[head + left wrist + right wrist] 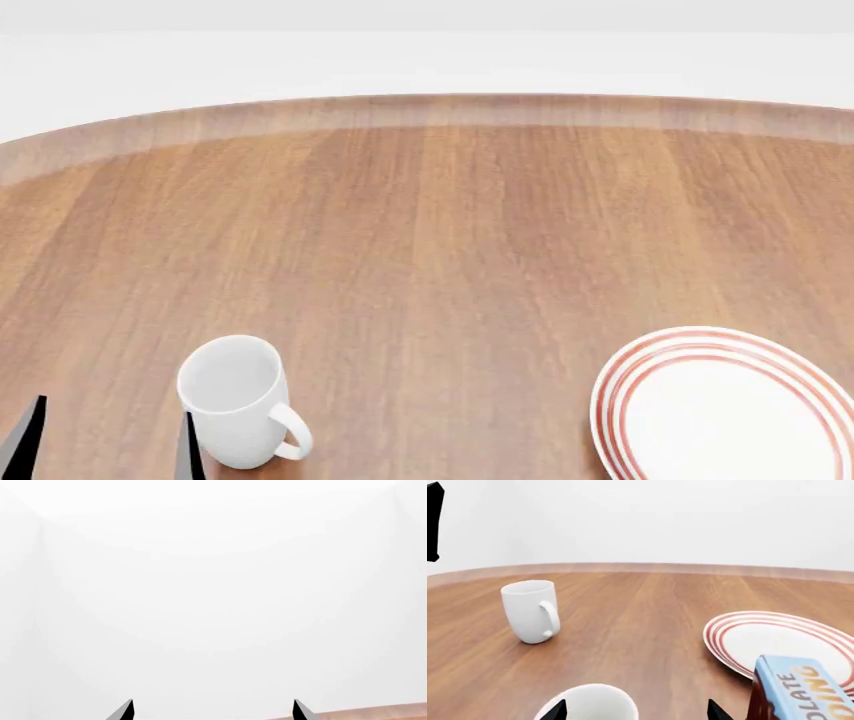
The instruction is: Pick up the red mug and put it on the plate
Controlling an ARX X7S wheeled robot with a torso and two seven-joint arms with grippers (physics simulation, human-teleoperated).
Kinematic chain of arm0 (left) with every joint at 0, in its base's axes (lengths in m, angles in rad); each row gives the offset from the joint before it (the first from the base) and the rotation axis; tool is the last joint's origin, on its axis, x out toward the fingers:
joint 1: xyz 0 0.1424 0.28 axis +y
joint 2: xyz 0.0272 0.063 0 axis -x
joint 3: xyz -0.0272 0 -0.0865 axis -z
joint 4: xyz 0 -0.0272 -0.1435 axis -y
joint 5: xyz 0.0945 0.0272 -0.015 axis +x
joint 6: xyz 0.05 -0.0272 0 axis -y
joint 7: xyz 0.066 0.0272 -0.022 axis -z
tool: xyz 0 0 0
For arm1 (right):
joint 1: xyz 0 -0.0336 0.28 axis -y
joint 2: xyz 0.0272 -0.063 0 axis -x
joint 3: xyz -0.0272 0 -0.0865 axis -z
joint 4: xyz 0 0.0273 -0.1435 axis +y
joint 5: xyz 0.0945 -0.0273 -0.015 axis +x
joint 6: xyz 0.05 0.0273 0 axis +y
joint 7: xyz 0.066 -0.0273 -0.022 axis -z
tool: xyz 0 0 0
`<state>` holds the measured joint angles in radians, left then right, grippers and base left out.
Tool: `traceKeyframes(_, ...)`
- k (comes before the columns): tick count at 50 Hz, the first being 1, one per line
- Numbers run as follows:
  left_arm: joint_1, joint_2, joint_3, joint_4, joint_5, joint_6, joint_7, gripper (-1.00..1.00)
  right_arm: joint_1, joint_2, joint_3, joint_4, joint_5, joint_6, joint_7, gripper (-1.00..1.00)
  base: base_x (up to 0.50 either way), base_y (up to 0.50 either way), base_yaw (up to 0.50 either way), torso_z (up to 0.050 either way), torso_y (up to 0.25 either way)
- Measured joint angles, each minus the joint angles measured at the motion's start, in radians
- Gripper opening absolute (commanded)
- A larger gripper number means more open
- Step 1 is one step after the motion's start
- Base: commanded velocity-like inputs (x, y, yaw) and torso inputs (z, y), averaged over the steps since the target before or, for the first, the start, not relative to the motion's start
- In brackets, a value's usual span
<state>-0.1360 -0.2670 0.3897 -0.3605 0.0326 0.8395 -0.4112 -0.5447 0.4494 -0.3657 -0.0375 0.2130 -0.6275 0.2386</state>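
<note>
left wrist: left claw (212, 711) spread wide on nothing, just white wall | head: plain white mug (240, 400) upright on desk (441, 250), plate (727, 405) well off to its right | right wrist: right claw (637, 712) spread apart right over a white rim (594, 700), probably the red mug, can't tell; blue box (797, 690) beside the plate

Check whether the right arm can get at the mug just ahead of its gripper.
Probably yes. The mug sits right before the open right gripper, with nothing between them. The box stands close alongside and may crowd it. Only the mug's white rim shows, so its colour is unclear.
</note>
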Motion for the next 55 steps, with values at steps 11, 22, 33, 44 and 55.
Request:
traceKeyframes(11,-0.002,-0.001,0.003,-0.003,0.003,0.005,-0.005,1.0,-0.001,-0.002,-0.008,0.022,0.0,-0.015,-0.006,1.0,0.0,0.0,0.0,0.0,0.0)
traceKeyframes(22,-0.003,-0.003,0.005,-0.005,0.006,0.01,-0.011,1.0,-0.002,-0.003,-0.016,0.035,-0.002,-0.024,-0.009,1.0,0.0,0.0,0.0,0.0,0.0)
traceKeyframes(33,-0.005,-0.004,0.007,-0.008,0.009,0.015,-0.016,1.0,-0.013,0.004,-0.019,0.023,-0.007,-0.025,-0.004,1.0,0.0,0.0,0.0,0.0,0.0)
traceKeyframes(44,-0.007,-0.006,0.01,-0.011,0.011,0.021,-0.021,1.0,-0.034,0.015,-0.018,-0.001,-0.015,-0.027,0.006,1.0,0.0,0.0,0.0,0.0,0.0)
traceKeyframes(55,-0.009,-0.008,0.014,-0.013,0.013,0.026,-0.025,1.0,-0.042,0.019,-0.023,-0.001,-0.02,-0.037,0.008,1.0,0.0,0.0,0.0,0.0,0.0)
